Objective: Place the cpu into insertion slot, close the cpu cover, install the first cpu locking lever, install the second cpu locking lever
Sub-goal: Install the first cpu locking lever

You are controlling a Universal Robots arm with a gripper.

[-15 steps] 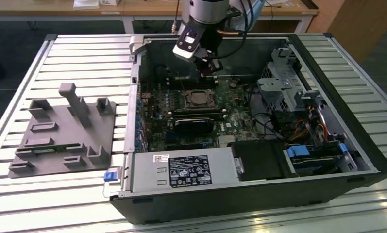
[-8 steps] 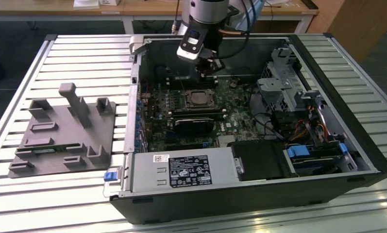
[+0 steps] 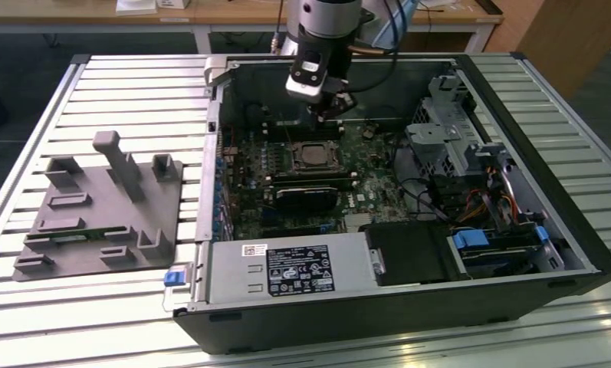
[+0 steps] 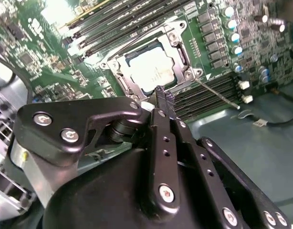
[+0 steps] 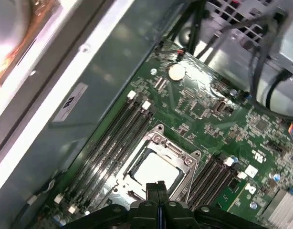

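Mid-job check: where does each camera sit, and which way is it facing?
Exterior view: off the arm, high up, looking down into the open case; the arm's end and gripper hang over the board.
First wrist view: on the wrist, looking along the gripper at the cpu.
Second wrist view: on the wrist, looking over the gripper's black body at the cpu.
Shared: both wrist views show the shut fingertips with the cpu beyond them.

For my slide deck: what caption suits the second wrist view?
Gripper, jaws shut, poised at the edge of the cpu cover lying flat over the seated cpu.
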